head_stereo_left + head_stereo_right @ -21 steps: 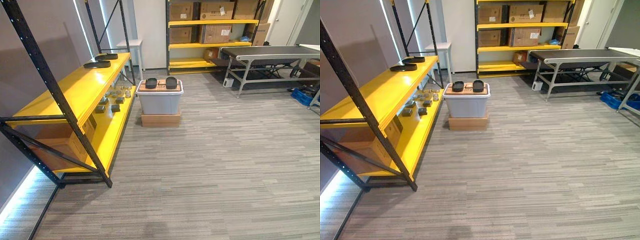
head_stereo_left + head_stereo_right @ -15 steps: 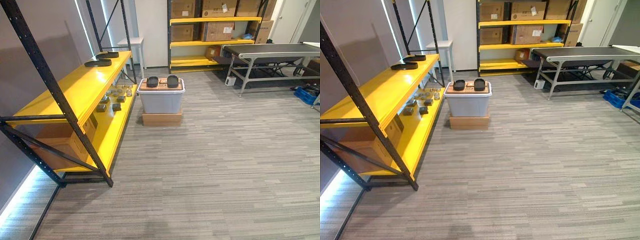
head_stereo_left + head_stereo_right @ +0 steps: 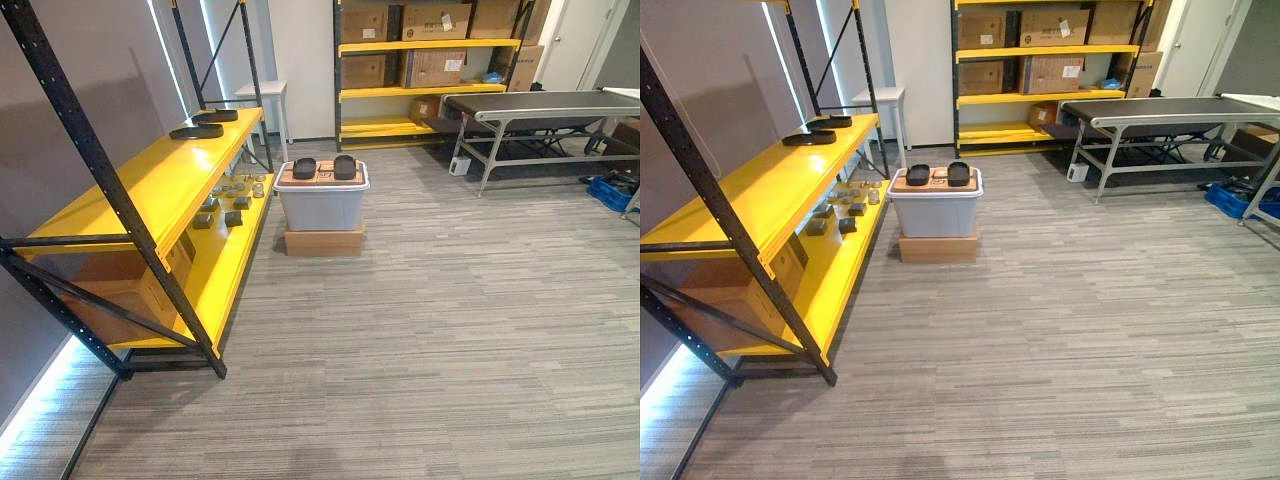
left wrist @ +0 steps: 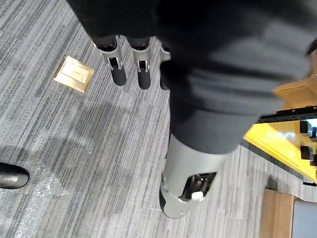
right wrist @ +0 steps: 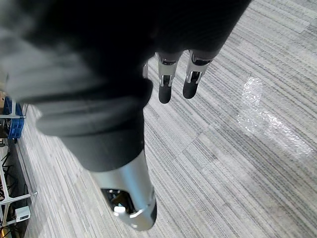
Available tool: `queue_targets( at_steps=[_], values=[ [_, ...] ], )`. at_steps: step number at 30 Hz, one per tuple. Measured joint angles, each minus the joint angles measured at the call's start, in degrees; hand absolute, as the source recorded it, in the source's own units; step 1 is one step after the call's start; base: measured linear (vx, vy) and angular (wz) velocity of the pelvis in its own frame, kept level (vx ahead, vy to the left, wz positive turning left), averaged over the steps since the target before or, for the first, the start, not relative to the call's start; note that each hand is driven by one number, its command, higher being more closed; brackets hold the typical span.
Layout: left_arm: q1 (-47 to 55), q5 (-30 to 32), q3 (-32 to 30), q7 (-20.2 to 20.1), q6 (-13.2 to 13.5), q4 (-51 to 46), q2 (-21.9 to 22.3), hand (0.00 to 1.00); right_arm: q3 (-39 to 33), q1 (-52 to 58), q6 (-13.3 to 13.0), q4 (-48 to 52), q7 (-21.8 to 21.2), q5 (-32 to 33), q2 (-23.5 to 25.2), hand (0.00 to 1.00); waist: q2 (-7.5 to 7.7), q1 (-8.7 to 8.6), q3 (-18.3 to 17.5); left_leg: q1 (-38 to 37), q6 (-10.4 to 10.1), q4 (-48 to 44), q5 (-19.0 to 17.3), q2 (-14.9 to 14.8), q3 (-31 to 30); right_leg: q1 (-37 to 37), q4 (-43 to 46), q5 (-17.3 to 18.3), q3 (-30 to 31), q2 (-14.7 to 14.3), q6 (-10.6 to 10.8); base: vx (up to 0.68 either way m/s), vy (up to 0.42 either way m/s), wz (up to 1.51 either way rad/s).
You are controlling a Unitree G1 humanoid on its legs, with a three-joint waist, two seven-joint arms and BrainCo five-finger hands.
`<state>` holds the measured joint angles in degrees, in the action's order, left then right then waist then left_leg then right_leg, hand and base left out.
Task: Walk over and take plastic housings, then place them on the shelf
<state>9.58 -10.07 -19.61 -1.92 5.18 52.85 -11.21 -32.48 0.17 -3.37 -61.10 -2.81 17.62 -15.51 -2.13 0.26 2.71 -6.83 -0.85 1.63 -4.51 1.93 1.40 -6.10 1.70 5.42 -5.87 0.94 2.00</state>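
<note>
Left eye view: two dark housings (image 3: 304,167) sit side by side on a lidded bin (image 3: 320,205), far ahead and slightly left, just beside the yellow shelf (image 3: 150,180). The left hand (image 4: 117,69) and right hand (image 5: 165,84) hang with fingers straight, holding nothing, well apart from the housings. The left looks marginally nearer.

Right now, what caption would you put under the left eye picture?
Two black housings sit on top of a grey bin beside the yellow shelf.
</note>
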Motion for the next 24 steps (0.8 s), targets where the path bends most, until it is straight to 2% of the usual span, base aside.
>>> queue_targets(
  at_steps=[6, 16, 17, 18, 19, 20, 21, 22, 23, 24],
  values=[
    [0.2, 0.0, -0.1, 0.3, 0.1, 0.0, 1.0, 0.00, 1.2, 0.7, 0.0, 0.0, 0.6, -0.2, 1.1, 0.00, -0.02, -0.72, 0.0, 0.0, 0.0, 0.0, 0.0, 0.0, 0.7, 0.2, 0.0, 0.0, 0.3, 0.0, 0.0, -0.07, -0.012, -0.04],
    [0.1, 0.0, -0.2, 0.3, 0.0, 2.5, 1.1, 0.00, 3.5, 0.3, 0.1, -0.7, 1.2, -0.2, 2.5, 0.00, 0.13, -0.45, -0.1, 1.1, 0.3, 0.4, 0.1, -0.1, 3.6, 2.2, -0.2, -0.4, 2.0, -0.2, -0.5, -0.04, -0.009, -0.13],
    [0.2, 0.0, -0.2, 0.3, -0.1, 2.7, 1.1, 0.00, 3.5, 0.3, 0.1, -0.7, 1.2, -0.2, 2.5, 0.00, 0.19, -0.45, -0.1, 1.3, 0.4, 0.3, -0.1, -0.1, 3.6, 2.3, -0.2, -0.4, 2.0, -0.2, -0.5, 0.00, 0.000, 0.00],
    [-0.2, 0.0, -0.2, 0.1, -0.3, 2.8, 1.1, 0.00, 3.4, 0.1, 0.2, -0.8, 1.2, -0.2, 2.7, 0.00, 0.22, -0.36, 0.1, 1.7, 1.7, -0.8, -1.0, -0.1, 3.4, 2.4, -0.1, -0.3, 1.7, -0.2, -0.5, 0.00, -0.002, 0.04],
    [-0.5, 0.0, 0.0, 0.0, -0.3, 2.9, 1.2, 0.00, 3.4, -0.2, 0.2, -0.9, 1.2, -0.2, 2.9, 0.00, 0.36, -0.01, 0.7, 2.5, 2.3, -2.6, -2.9, -0.1, 3.5, 2.8, 1.4, 0.5, 1.6, -0.1, 0.7, 0.00, 0.006, 0.03],
    [-0.7, 0.0, 0.3, -0.1, -0.4, 3.0, 1.2, 0.00, 3.4, -0.4, 0.2, -1.1, 1.2, -0.2, 2.9, 0.00, 0.01, 0.12, 1.1, 3.2, 2.8, -4.5, -4.0, -0.3, 3.4, 3.8, 4.2, 1.6, 1.3, 0.1, 2.2, -0.04, 0.034, -0.06],
    [-1.6, 0.0, 1.2, -0.3, -0.7, 3.1, 1.4, 0.00, 3.4, -0.6, 0.2, -1.1, 1.2, -0.2, 2.9, 0.00, -0.58, 0.57, 2.4, 4.2, 4.0, -7.7, -6.1, -1.1, 3.5, 8.5, 14.8, 3.7, 0.2, 0.2, 5.2, -0.05, 0.029, -0.06],
    [-1.8, 0.0, 1.4, -0.3, -0.8, 3.2, 1.3, 0.00, 3.5, -1.0, 0.3, -1.0, 1.2, -0.2, 3.1, 0.00, -0.82, 0.66, 2.8, 4.7, 4.3, -8.9, -7.0, -1.5, 3.5, 11.9, 22.0, 4.0, -0.2, 0.4, 5.2, -0.06, 0.067, -0.03],
    [-2.2, 0.0, 1.7, -0.5, -1.3, 3.4, 0.6, 0.00, 4.2, -1.6, 0.4, -0.8, 1.1, -0.2, 3.6, 0.00, -0.91, 0.59, 4.2, 4.1, 4.7, -9.5, -7.6, -1.1, 3.2, 19.7, 37.2, 3.8, -1.3, 2.5, 4.4, 0.00, 0.113, 0.06],
    [-2.2, 0.0, 3.1, -0.4, -1.7, 3.5, -0.2, 0.00, 5.1, -1.7, 0.6, -0.8, 1.1, -0.2, 3.9, 0.00, 0.08, 0.34, 5.5, 2.1, 4.8, -8.2, -7.7, -0.3, 3.1, 24.2, 45.0, 4.5, -2.9, 4.9, 3.9, 0.03, 0.129, 0.05]
  ],
)
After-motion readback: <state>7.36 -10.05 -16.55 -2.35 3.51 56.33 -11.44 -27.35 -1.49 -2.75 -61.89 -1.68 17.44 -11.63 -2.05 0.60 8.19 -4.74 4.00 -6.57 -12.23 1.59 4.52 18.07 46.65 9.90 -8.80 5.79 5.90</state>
